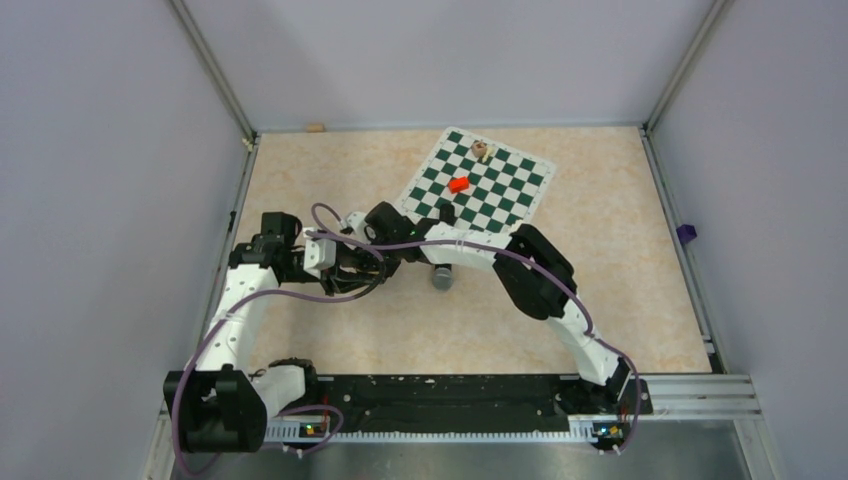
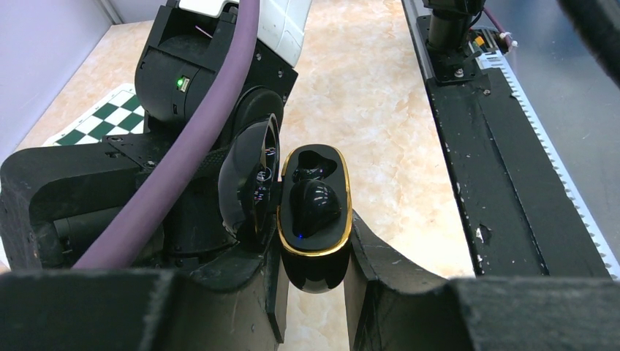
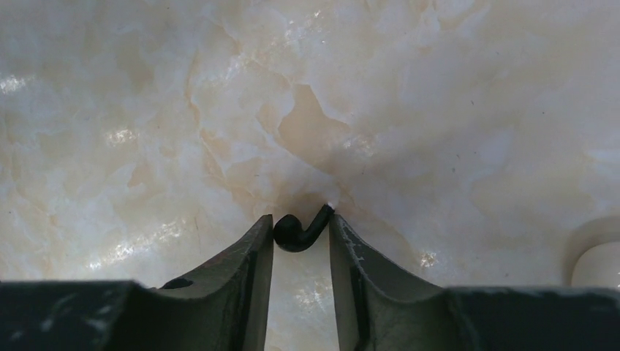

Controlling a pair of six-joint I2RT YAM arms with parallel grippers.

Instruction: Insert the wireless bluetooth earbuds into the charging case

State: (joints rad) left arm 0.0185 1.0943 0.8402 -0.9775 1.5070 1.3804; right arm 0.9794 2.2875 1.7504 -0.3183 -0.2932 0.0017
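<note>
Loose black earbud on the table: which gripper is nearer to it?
Right. Its fingers sit on either side of the earbud, touching it; the left gripper is apart, holding the open case.

Arm housing (image 2: 191, 80) + cable (image 2: 183, 161) tight on lid side of charging case (image 2: 316, 267); free tabletop (image 2: 395, 146) betw. case & rail (image 2: 497, 183)

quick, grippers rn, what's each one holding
left gripper: shut on the open charging case
right gripper: closing on a black earbud, between its tips
</note>
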